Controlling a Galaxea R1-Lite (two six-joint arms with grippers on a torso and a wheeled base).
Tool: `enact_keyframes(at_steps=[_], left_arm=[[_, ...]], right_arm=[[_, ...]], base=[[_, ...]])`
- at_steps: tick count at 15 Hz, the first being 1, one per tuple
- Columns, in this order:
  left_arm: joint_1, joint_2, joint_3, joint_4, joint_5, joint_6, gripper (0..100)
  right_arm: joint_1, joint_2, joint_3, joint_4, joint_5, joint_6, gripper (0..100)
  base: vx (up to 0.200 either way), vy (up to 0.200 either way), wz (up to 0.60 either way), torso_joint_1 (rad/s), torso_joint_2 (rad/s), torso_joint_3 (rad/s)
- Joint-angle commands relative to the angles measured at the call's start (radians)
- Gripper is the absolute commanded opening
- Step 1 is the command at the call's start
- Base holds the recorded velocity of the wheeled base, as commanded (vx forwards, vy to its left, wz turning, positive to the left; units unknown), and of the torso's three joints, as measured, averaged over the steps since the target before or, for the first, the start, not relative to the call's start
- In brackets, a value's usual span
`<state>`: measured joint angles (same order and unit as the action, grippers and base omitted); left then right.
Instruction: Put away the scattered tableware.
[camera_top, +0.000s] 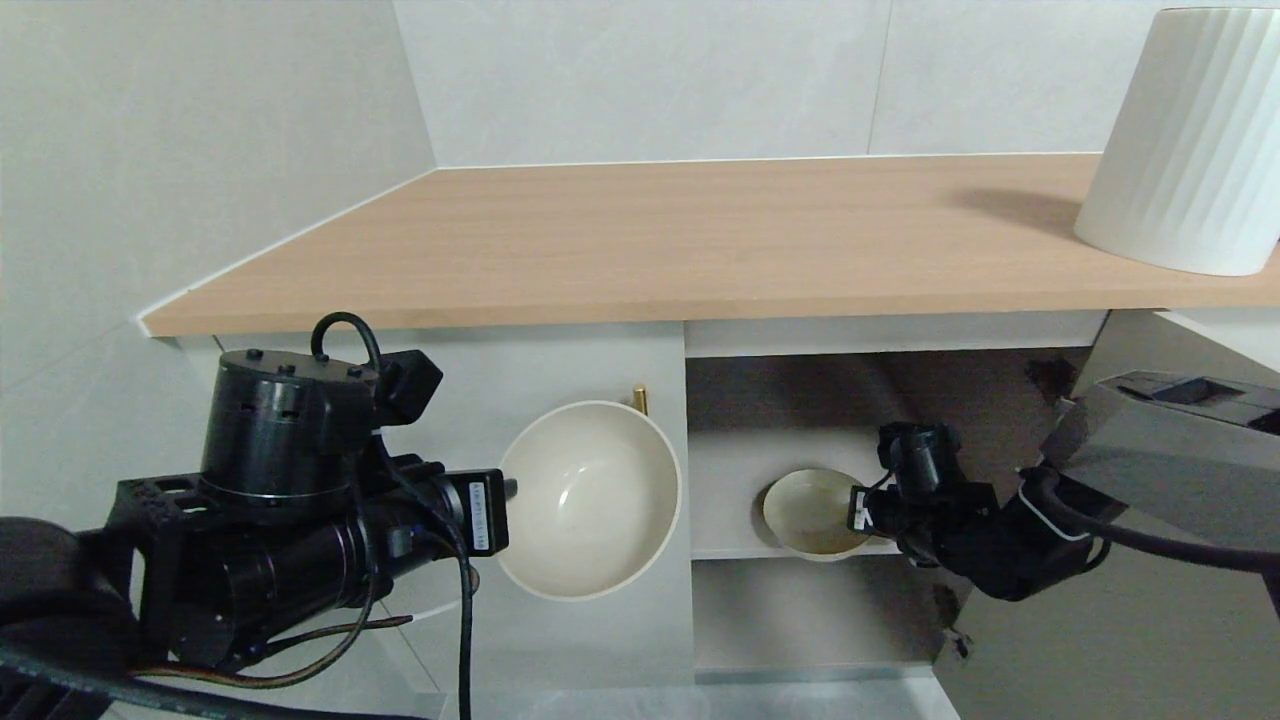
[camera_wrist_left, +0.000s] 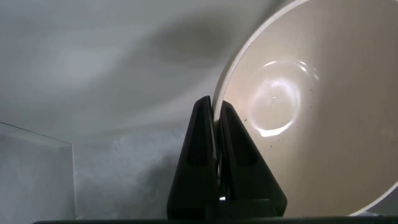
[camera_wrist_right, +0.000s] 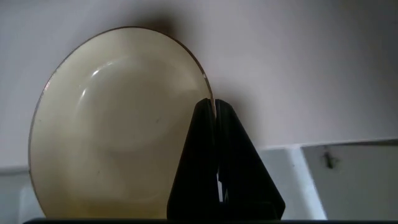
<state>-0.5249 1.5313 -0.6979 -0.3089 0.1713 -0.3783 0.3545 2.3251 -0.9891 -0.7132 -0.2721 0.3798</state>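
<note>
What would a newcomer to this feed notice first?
The left end effector pinches a large cream bowl by its rim in front of the closed cabinet door, while the right end effector pinches a smaller bowl by its rim at the open cabinet's shelf. At the right end of the wooden countertop stands a tall white ribbed container.

You had pale tiled walls (camera_top: 640, 70) meeting in a corner behind a wood-grain tabletop (camera_top: 650, 240). A white ribbed object (camera_top: 1185, 140) stood at its right end. Below, you saw a white cabinet door (camera_top: 560, 360) with a brass knob (camera_top: 640, 399), beside an open compartment (camera_top: 880, 390) holding a pale shelf (camera_top: 730, 490)
</note>
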Motion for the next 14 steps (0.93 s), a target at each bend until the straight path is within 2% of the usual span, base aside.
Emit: enact_keyframes(at_steps=[1, 5, 14], left_arm=[[0.000, 0.000, 0.000, -0.001, 0.001, -0.001, 0], [0.000, 0.003, 0.000, -0.001, 0.001, -0.001, 0], [0.000, 0.006, 0.001, -0.001, 0.001, -0.001, 0]], right_arm=[[-0.008, 0.033, -0.019, 0.000, -0.002, 0.004, 0], [-0.011, 0.088, -0.062, -0.011, -0.055, 0.004, 0], [-0.012, 0.123, -0.148, -0.011, -0.088, 0.022, 0]], base=[[0.000, 0.000, 0.00, 0.000, 0.00, 0.000], [0.000, 0.000, 0.00, 0.000, 0.00, 0.000], [0.000, 0.000, 0.00, 0.000, 0.00, 0.000]])
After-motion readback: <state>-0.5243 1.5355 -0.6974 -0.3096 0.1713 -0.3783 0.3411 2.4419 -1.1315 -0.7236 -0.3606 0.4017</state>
